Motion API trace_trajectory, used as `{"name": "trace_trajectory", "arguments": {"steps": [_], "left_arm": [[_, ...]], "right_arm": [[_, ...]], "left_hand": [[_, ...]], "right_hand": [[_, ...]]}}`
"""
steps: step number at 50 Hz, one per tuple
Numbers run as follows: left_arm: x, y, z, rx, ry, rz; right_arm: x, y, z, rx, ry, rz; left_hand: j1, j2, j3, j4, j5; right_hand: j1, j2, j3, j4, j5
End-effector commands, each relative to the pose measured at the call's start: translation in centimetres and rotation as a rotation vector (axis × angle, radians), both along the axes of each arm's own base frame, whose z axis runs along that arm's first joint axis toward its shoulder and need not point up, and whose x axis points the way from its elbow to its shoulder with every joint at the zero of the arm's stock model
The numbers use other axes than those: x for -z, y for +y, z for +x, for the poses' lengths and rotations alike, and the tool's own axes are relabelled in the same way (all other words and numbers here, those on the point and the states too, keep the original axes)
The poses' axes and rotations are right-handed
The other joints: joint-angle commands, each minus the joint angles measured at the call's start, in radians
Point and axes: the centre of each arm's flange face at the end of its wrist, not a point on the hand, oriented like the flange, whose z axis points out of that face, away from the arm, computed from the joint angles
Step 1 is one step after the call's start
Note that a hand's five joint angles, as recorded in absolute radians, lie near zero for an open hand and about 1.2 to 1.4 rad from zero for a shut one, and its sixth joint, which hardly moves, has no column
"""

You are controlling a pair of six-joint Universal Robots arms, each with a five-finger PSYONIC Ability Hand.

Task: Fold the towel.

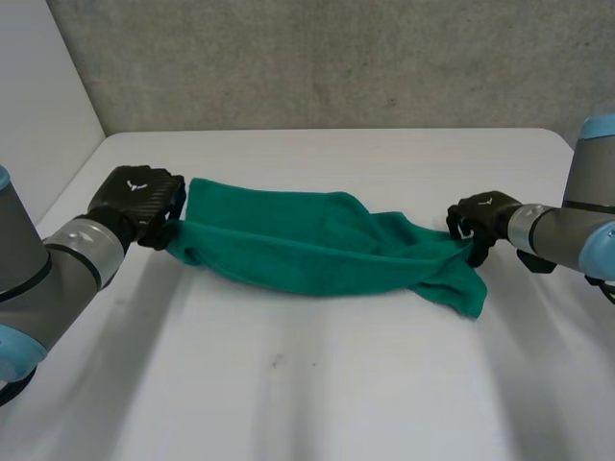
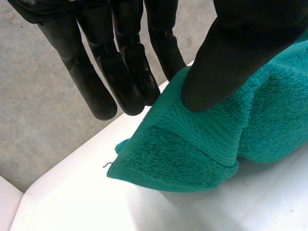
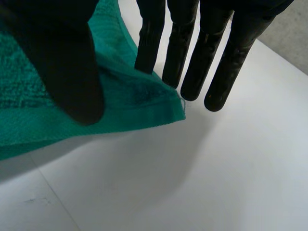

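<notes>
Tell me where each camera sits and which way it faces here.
Head view: between and behind the arms, looking down at the table; both forearms show, left hand and right hand at opposite ends of the green towel.
Left wrist view: on the left wrist, looking along the palm; its fingers and thumb pinch a towel corner.
Right wrist view: on the right wrist, likewise; fingers and thumb are at another corner.
Shared: all three show towel and table.

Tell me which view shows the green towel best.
Head view: the whole towel spans between the left robot hand and right robot hand. Each wrist view gives a close look at the towel end between that hand's thumb and fingers.
</notes>
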Motion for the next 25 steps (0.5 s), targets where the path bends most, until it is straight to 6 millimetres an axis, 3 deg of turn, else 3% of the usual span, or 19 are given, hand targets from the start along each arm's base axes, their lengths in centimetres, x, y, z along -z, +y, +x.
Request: {"name": "trace_trajectory", "arguments": {"steps": [1, 5, 6, 10, 14, 17, 19, 24, 25], "left_arm": [[-0.2, -0.3, 0.4, -0.013, 0.002, -0.006], [-0.5, -0.6, 0.7, -0.024, 0.005, -0.016], [-1.1, -0.7, 0.8, -0.030, 0.009, -0.033], [-3.9, 0.0, 0.9, -0.031, 0.032, -0.105], [-7.1, 1.3, 1.2, -0.030, 0.058, -0.197], [-8.6, 2.2, 1.4, -0.028, 0.066, -0.242], [-9.0, 3.1, 1.6, -0.024, 0.059, -0.229], [-7.1, 4.1, 1.9, -0.027, 0.016, -0.080], [-5.7, 4.0, 1.9, -0.028, -0.002, -0.009]], "right_arm": [[-0.2, -0.2, 0.4, -0.005, -0.004, -0.004], [-4.9, -0.3, 0.2, 0.019, -0.063, -0.085], [-8.4, 0.2, 0.1, 0.030, -0.108, -0.141], [-14.4, 2.4, -0.1, 0.025, -0.166, -0.237], [-17.6, 5.1, -0.6, 0.004, -0.148, -0.275], [-19.0, 7.0, -1.4, -0.002, -0.092, -0.285], [-18.7, 8.5, -2.3, -0.018, -0.001, -0.248], [-15.2, 11.1, -2.6, -0.137, 0.202, -0.103], [-13.9, 11.5, -2.7, -0.164, 0.245, -0.064]], "left_hand": [[0.263, 0.205, 0.209, 0.203, 0.258], [0.263, 0.205, 0.209, 0.203, 0.258], [0.263, 0.205, 0.209, 0.203, 0.258], [0.263, 0.205, 0.209, 0.203, 0.258], [0.263, 0.205, 0.209, 0.203, 0.258], [0.263, 0.205, 0.209, 0.203, 0.258], [0.263, 0.205, 0.209, 0.203, 0.258], [0.263, 0.205, 0.209, 0.203, 0.258], [0.263, 0.205, 0.209, 0.203, 0.258]], "right_hand": [[0.720, 0.605, 0.607, 0.607, 0.637], [0.720, 0.605, 0.607, 0.607, 0.637], [0.720, 0.605, 0.607, 0.607, 0.637], [0.720, 0.605, 0.607, 0.607, 0.637], [0.720, 0.605, 0.607, 0.607, 0.637], [0.720, 0.605, 0.607, 0.607, 0.637], [0.720, 0.605, 0.607, 0.607, 0.637], [0.720, 0.605, 0.607, 0.607, 0.637], [0.720, 0.605, 0.607, 0.607, 0.637]]}}
